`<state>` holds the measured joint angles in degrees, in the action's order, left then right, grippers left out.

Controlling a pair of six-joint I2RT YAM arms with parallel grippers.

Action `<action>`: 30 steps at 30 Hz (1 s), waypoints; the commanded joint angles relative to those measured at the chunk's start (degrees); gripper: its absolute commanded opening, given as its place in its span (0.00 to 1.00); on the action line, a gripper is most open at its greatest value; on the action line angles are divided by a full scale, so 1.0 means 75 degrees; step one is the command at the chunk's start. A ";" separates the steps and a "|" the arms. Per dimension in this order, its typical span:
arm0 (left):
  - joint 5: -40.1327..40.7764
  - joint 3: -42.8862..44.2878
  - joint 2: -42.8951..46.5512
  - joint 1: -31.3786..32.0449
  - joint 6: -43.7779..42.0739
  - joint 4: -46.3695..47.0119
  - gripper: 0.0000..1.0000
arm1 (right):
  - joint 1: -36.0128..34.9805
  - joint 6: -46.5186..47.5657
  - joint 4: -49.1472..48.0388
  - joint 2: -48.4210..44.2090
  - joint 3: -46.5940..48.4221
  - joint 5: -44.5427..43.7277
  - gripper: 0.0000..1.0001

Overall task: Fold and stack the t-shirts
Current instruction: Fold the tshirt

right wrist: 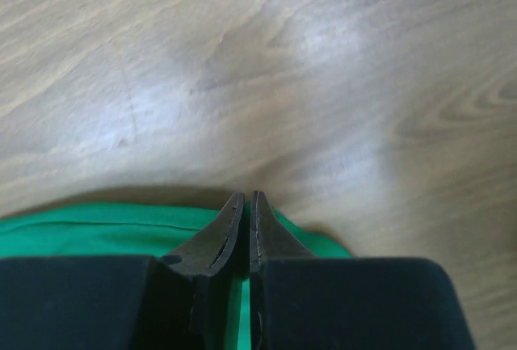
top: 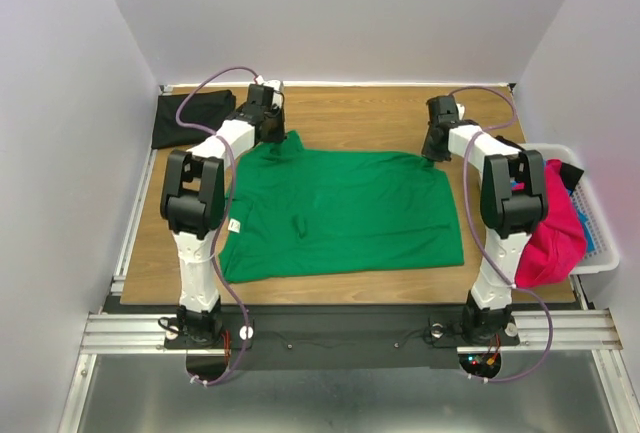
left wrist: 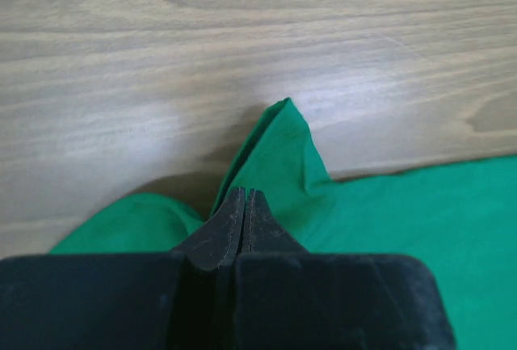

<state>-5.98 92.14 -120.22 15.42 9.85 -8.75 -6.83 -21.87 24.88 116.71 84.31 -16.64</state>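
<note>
Green cloth covers the middle of the wooden table (top: 350, 113): the green t-shirt (top: 340, 213) lies flat and spread out between the two arms, with its long side running left to right. A small white label shows at its left edge, and a short crease sits near its centre.

The left gripper (top: 277, 133) is at the shirt's far left corner. In the left wrist view its black fingertips (left wrist: 230, 221) are pressed together with no gap. Green fabric is bunched around them and rises in a pointed fold just beyond the tips, so the cloth looks pinched there.

The right gripper (top: 432, 153) is at the far right corner of the same shirt. In the right wrist view its fingertips (right wrist: 222, 229) stand almost together. Only a thin slit separates them, and green shows inside it. The tips sit right at the shirt's edge, with bare wood beyond, so this pincer also appears closed on the fabric.

A black t-shirt (top: 190, 118) lies folded at the far left corner of the table, well apart from the green one. At the right edge stands a white basket (top: 603, 253). A magenta t-shirt (top: 555, 233) hangs over its near side, and bits of blue and black cloth show inside, partly hidden by the right arm.
</note>
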 commanded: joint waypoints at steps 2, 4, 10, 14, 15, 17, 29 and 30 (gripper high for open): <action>0.0233 -0.1219 0.1368 0.0170 0.0432 0.0862 0.00 | -0.0085 -0.0131 -0.0517 -0.1039 -0.0553 0.0192 0.00; 0.0305 -0.1631 0.1837 0.0276 0.0538 0.1002 0.00 | -0.0097 -0.0201 -0.0517 -0.1216 -0.0694 0.0122 0.00; 0.0738 -0.3389 0.3218 0.0592 0.1041 0.1319 0.00 | -0.0086 -0.0272 -0.0540 -0.1884 -0.1314 0.0215 0.00; 0.0973 -0.4373 0.4063 0.0698 0.1428 0.1448 0.00 | -0.0097 -0.0272 -0.0552 -0.2259 -0.1736 0.0320 0.00; 0.0996 -0.4735 0.4425 0.0768 0.1499 0.1495 0.00 | -0.0097 -0.0272 -0.0564 -0.2330 -0.1796 0.0414 0.00; 0.1101 -0.5227 0.4776 0.0850 0.1686 0.1530 0.00 | -0.0109 -0.0307 -0.0564 -0.2528 -0.2029 0.0415 0.00; 0.1699 -0.6858 0.7275 0.1085 0.2120 0.1179 0.00 | -0.0132 -0.0412 -0.0564 -0.3689 -0.3026 0.0274 0.00; 0.1723 -0.6929 0.7392 0.1085 0.2167 0.1179 0.00 | -0.0132 -0.0424 -0.0564 -0.3759 -0.3073 0.0239 0.00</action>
<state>4.23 42.06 -68.71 23.42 24.47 -0.40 -7.57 -24.36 22.28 92.12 62.19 -13.15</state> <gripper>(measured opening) 0.040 0.086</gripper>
